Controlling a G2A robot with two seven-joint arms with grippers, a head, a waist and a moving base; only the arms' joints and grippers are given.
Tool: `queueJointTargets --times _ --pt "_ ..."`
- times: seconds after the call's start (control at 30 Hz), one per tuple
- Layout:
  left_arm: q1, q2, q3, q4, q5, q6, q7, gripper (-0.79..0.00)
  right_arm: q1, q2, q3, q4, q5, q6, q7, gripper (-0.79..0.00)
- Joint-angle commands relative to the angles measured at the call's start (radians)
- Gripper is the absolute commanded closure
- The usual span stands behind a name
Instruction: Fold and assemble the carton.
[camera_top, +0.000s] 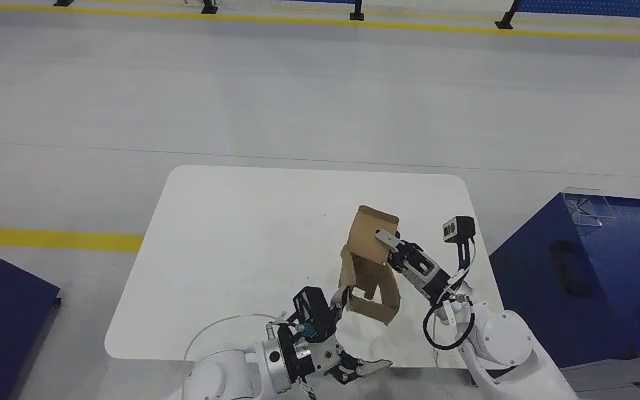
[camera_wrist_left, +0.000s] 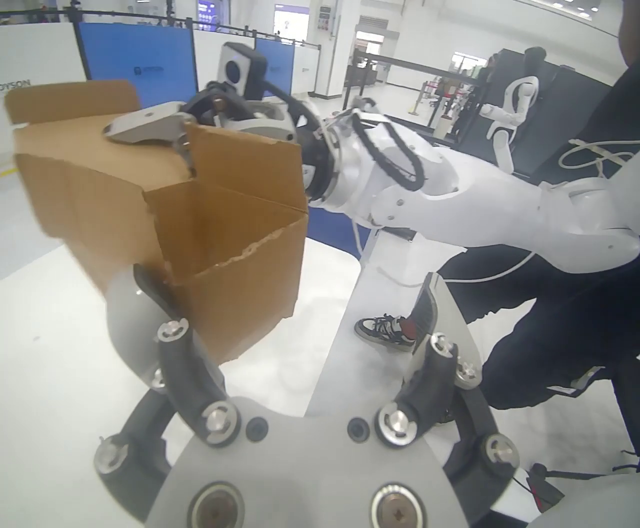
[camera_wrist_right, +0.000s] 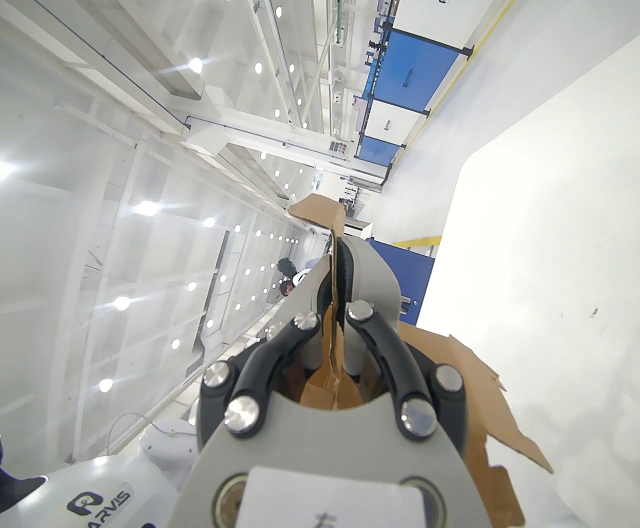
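Carton (camera_top: 368, 265), wall pinched in right end effector (camera_wrist_right: 339, 260)

Bright overhead light; ceiling lamps (camera_wrist_right: 145, 207) glaring; wrist-view edges bent.

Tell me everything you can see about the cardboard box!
The carton is plain brown corrugated cardboard. It is only partly folded: its walls stand open, and loose flaps with ragged edges hang from it. It is tilted and looks lifted over the white table. The right gripper is shut on the edge of an upper panel, pinching it from both sides. The left gripper is open beside the carton's lower end, with one finger by a lower flap; I cannot tell if it touches.
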Motion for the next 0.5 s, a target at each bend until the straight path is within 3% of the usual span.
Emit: queueJointTargets --times 0.0,0.23,0.47 --pt "-0.036 -0.01 0.038 0.015 -0.002 -0.004 -0.014 -0.785 0.004 -0.002 -0.011 0.006 0.01 0.019 0.01 0.0" --pt "-0.151 -0.048 0.119 0.083 -0.025 0.054 -0.054 -0.785 0.004 -0.008 -0.032 0.012 0.107 0.089 0.077 0.0" --pt "-0.129 -0.047 0.104 0.076 -0.034 0.036 -0.051 -0.785 0.006 -0.01 -0.01 0.023 0.131 0.129 0.039 0.0"
